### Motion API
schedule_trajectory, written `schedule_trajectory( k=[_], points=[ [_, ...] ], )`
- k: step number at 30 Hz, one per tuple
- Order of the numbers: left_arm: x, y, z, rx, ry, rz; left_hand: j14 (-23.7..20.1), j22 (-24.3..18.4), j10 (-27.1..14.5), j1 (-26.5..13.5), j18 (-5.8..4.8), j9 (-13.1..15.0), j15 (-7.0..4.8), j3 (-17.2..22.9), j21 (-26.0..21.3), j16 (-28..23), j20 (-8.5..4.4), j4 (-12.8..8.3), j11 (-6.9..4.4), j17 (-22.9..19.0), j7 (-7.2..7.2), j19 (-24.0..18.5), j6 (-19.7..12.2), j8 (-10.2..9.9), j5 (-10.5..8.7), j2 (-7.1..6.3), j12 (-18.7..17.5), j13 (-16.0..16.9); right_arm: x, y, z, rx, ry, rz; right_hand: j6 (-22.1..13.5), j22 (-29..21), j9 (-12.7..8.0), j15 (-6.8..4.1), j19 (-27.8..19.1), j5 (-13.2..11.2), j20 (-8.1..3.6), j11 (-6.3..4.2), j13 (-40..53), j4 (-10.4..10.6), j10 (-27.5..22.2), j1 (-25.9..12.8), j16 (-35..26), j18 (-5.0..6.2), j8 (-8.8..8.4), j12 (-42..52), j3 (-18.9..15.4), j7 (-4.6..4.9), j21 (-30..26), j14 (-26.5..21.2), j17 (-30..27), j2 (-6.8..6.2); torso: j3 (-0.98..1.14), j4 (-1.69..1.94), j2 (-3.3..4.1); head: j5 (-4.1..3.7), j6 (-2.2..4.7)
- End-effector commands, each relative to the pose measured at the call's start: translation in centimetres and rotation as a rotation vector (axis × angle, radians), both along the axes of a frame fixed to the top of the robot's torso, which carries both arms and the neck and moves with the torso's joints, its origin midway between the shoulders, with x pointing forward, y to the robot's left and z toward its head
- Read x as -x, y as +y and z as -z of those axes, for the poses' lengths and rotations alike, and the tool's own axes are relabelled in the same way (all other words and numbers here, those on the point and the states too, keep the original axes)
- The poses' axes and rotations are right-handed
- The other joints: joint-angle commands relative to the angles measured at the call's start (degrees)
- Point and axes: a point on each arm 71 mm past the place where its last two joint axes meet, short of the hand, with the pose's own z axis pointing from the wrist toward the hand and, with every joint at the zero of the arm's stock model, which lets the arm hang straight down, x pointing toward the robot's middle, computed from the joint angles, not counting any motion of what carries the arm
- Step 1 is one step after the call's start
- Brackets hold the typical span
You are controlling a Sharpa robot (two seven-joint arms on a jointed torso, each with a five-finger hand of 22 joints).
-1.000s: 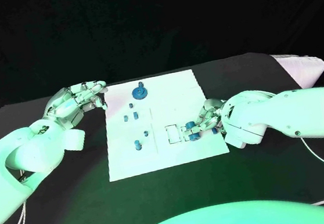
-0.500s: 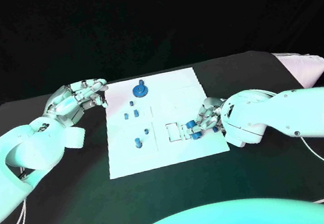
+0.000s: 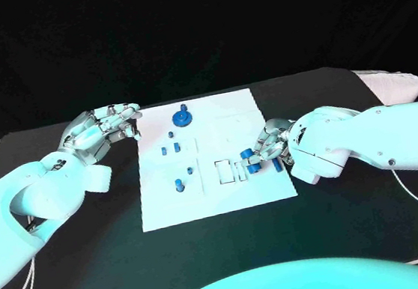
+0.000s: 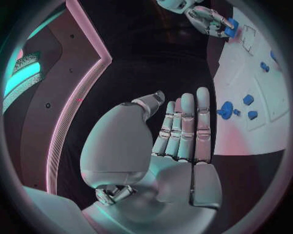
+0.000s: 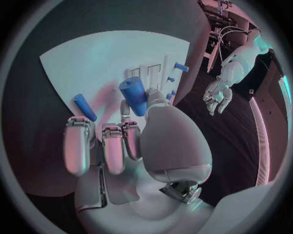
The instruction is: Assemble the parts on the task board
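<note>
Nearest to me, the right hand (image 3: 267, 148) sits low over the near right part of the task board (image 3: 234, 189), its fingers (image 5: 114, 146) curled around a short blue cylinder (image 5: 134, 95) that stands up out of the grip beside the thumb. A second blue peg (image 5: 84, 107) lies flat on the white plate just beyond the fingertips, apparently loose. These pieces look like smooth hard plastic, small, stiff and very light; I would guess they slide easily on that glossy plate and could roll if nudged, so a pinch across the round body, near its middle, seems the sensible hold, with the end left free to go into a socket. The board itself is a thin, flat, matte-white rectangle with faint outlined recesses, lying on the dull black table (image 3: 79, 281). Further along it stand several small blue studs (image 3: 172, 148), and toward the far edge a larger blue disc-shaped part (image 3: 181, 119), round and chunky with a stem, which probably wants a grip around its rim. At the far left corner, just off the board over the table, the left hand (image 3: 99, 129) hovers holding nothing, its fingers (image 4: 186, 124) straight and close together, thumb slightly apart.
</note>
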Motion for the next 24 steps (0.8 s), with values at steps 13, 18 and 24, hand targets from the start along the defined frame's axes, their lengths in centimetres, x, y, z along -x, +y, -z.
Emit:
schedule_trajectory(
  k=[13,18,24],
  points=[
    [0.1,-0.4,0.0,0.003,-0.002,0.030,0.2,-0.1,-0.4,0.0,0.75,-0.1,0.12,-0.1,-0.3,-0.4,-0.04,0.4,-0.01,0.1,-0.07,0.5,-0.3,0.3,0.05,0.60,-0.4,-0.1,-0.2,3.7,-0.9,-0.054,0.063,-0.061,1.6,9.4,-0.2,-0.59,3.0,-1.5,-0.73,-0.61,8.4,0.1,0.6,-2.5,0.4,-0.88,0.98,0.4,0.0,-0.82,0.7,5.7,13.8,0.14,0.02,-0.03,0.12,0.39,0.12],
    [0.1,-0.4,0.0,0.003,-0.002,0.031,0.2,-0.1,-0.4,0.0,0.75,-0.1,0.12,-0.1,-0.3,-0.4,-0.04,0.4,-0.01,0.1,-0.07,0.5,-0.3,0.3,0.05,0.60,-0.4,-0.1,-0.7,4.9,-0.7,-0.034,0.053,-0.093,1.7,9.6,-0.2,-0.60,3.1,-1.8,-0.75,-0.64,8.5,0.1,0.7,-2.8,0.5,-0.96,1.10,0.5,0.0,-0.86,1.0,5.7,14.1,0.27,0.03,-0.03,0.13,0.51,-0.01],
    [0.2,-0.4,0.0,0.003,-0.002,0.031,0.2,-0.1,-0.4,0.0,0.75,-0.1,0.12,-0.1,-0.3,-0.4,-0.04,0.4,-0.01,0.1,-0.07,0.5,-0.3,0.3,0.05,0.60,-0.4,-0.1,-1.0,5.3,-0.4,-0.008,0.043,-0.118,1.7,9.6,-0.3,-0.63,3.1,-2.2,-0.77,-0.65,8.3,0.1,0.5,-3.4,0.5,-0.96,1.23,0.3,-0.1,-0.86,1.0,5.7,14.0,0.36,0.01,0.05,0.19,0.66,-0.14]
  ],
)
